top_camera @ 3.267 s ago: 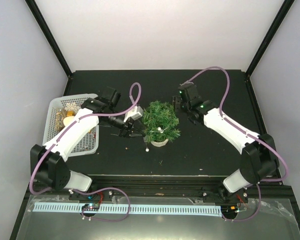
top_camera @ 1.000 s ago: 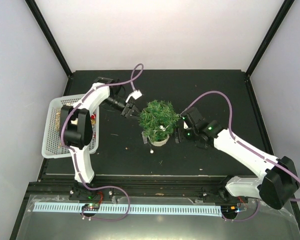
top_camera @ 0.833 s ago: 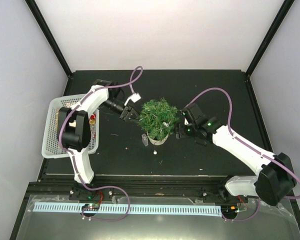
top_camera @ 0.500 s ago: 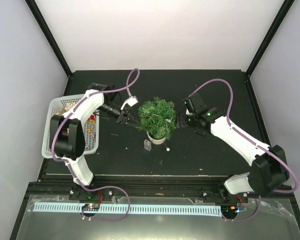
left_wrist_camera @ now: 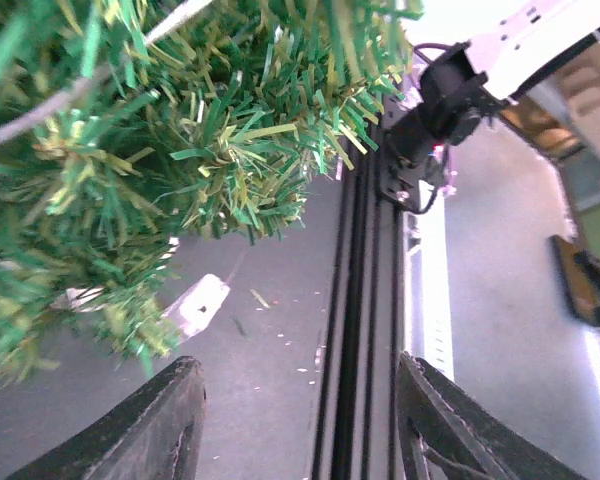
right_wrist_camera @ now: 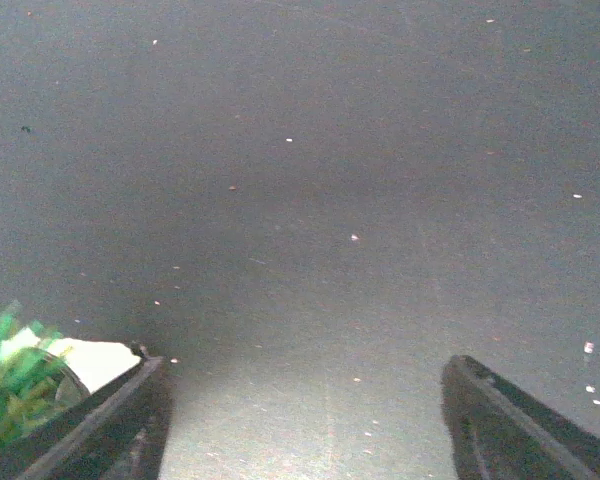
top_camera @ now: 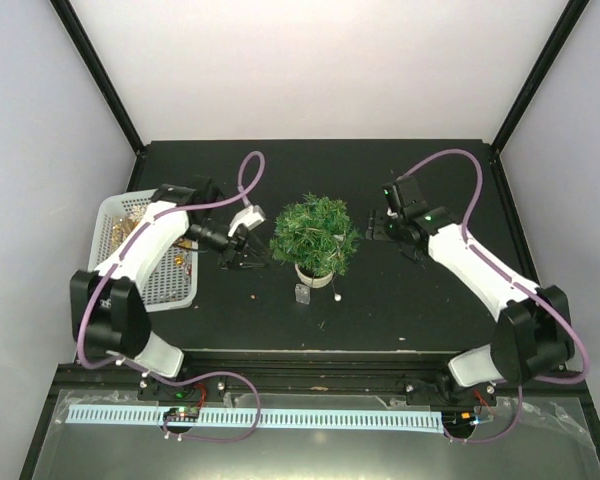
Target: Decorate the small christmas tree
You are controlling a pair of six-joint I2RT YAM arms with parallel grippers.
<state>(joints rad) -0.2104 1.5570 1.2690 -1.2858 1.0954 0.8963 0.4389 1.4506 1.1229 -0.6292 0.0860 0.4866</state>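
Frame centre: my left gripper point(top_camera: 242, 256) and right gripper point(top_camera: 373, 226), both gaping and empty, flank the bushy green cream-potted miniature fir point(top_camera: 313, 235).

- Setting: a robot lab test cell, not a home or a shop.
- Two white robot arms, the left arm point(top_camera: 140, 255) and the right arm point(top_camera: 480, 275), are bolted to a black extrusion rail point(top_camera: 320, 375) along the tabletop's near edge.
- The matte black tabletop point(top_camera: 420, 310) is boxed in by plain white panels point(top_camera: 320, 70) at its far, left and right edges.
- Black frame posts point(top_camera: 97, 75) rise from the far corners.
- Purple cables point(top_camera: 245, 175) loop exposed along both arms.
- A white slotted strip point(top_camera: 310, 418) lies in front of the rail, with wiring beside it.
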